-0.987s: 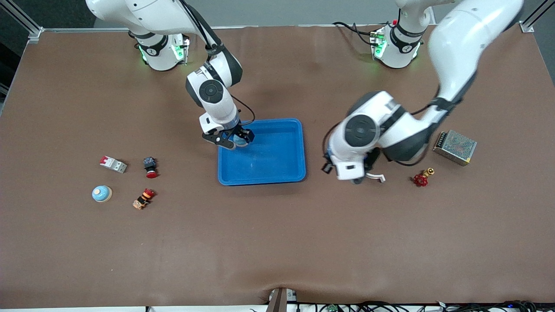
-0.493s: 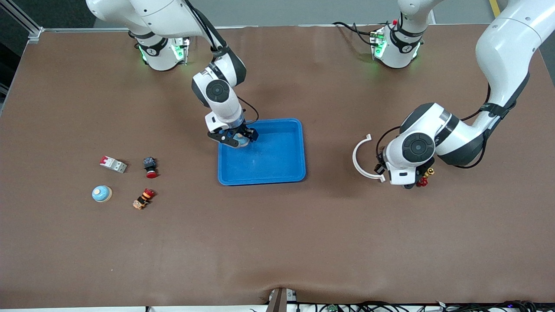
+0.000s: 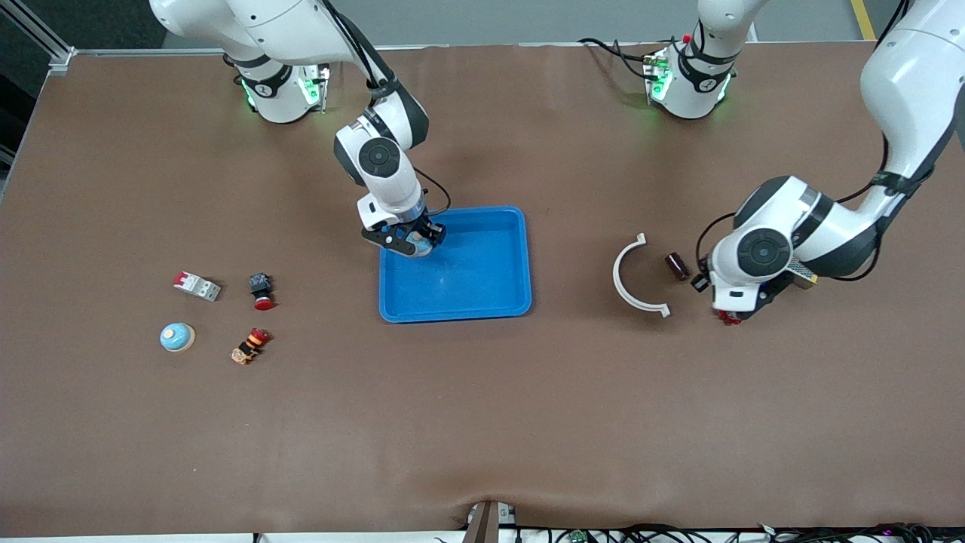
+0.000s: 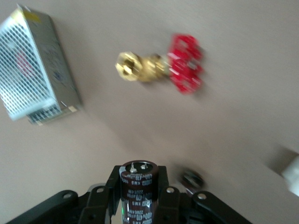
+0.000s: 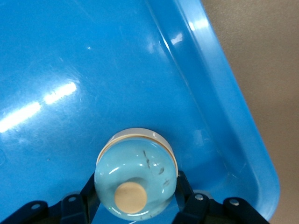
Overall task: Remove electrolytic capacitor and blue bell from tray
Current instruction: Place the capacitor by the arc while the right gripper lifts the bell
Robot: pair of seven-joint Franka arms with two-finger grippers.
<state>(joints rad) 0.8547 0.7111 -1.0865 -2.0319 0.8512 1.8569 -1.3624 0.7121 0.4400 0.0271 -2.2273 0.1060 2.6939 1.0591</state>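
Counting bells: 2 (one in tray) | capacitors: 2

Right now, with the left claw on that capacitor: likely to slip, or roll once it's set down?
The capacitor looks like a smooth, glossy-sleeved cylinder pinched upright in the left claw, so it could plausibly slip or twist. Its flat ends suggest it stands if set down squarely, though tall and narrow, so apt to tip. On its side it would likely roll, like the other capacitor lying by the white clip.
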